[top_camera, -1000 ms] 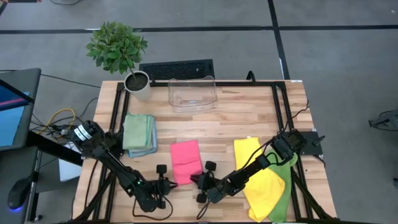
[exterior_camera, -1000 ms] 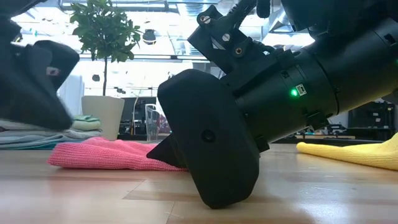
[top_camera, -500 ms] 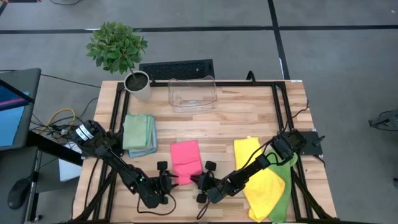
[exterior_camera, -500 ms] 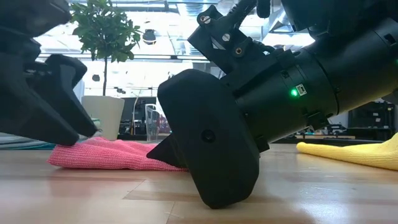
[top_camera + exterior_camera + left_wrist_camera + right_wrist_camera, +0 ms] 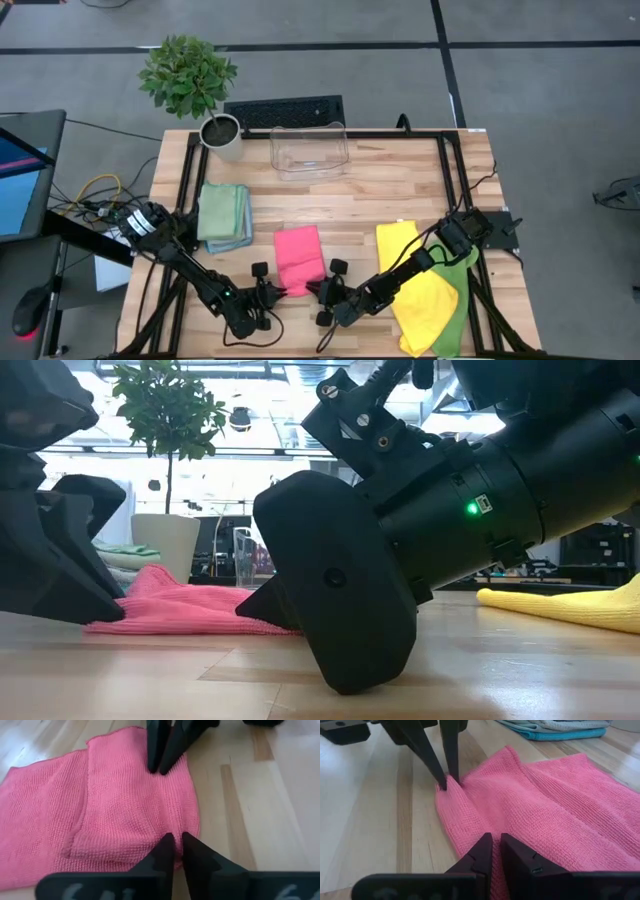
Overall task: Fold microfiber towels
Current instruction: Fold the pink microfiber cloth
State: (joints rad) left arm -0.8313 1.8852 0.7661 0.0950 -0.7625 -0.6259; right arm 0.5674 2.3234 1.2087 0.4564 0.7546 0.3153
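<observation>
Pink microfiber towel (image 5: 299, 258), partly folded, lies on the worktop (image 5: 400, 190). Left claw (image 5: 173, 845) and right claw (image 5: 493, 851) each pinch a near corner, fingers nearly closed. Soft, light, limp; best gripped at corners.

In the low view the right arm's housing (image 5: 350, 600) fills the middle and hides much of the pink towel (image 5: 180, 610) behind it, while the yellow towel (image 5: 560, 605) runs off the picture's edge. From above, the lime green towel (image 5: 462, 290) lies mostly covered by the yellow one, and the plant (image 5: 188, 75) hides part of its pot (image 5: 222, 138)
</observation>
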